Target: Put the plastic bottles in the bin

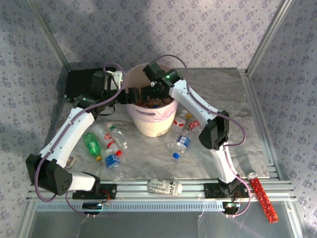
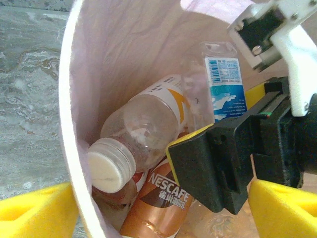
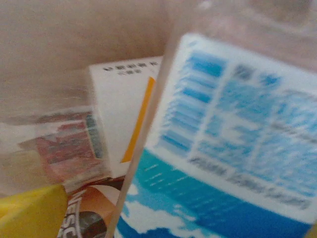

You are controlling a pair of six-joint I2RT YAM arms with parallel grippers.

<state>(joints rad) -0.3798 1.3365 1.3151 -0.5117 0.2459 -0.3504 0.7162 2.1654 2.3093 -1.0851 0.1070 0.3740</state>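
Observation:
The pale pink bin (image 1: 151, 121) stands mid-table. My right gripper (image 1: 151, 95) hangs over its mouth, open, with a blue-labelled plastic bottle (image 3: 233, 148) loose and blurred between its jaws, clear of the yellow finger (image 3: 29, 213). Inside the bin lie a clear white-capped bottle (image 2: 133, 139) and a brown Nescafe bottle (image 2: 163, 208); the blue-labelled bottle (image 2: 225, 87) stands behind the right gripper's black finger (image 2: 218, 163). My left gripper (image 2: 158, 220) is open astride the bin's left rim (image 2: 69, 124). Several bottles lie on the table: a green one (image 1: 91, 144), a blue-capped one (image 1: 113, 159), another (image 1: 182, 143).
A flat black case (image 1: 81, 82) lies at the back left behind the left arm. A white printed packet (image 1: 165, 187) rests on the front rail, and a red glittery tube (image 1: 262, 198) lies at the front right. Metal frame posts bound the table.

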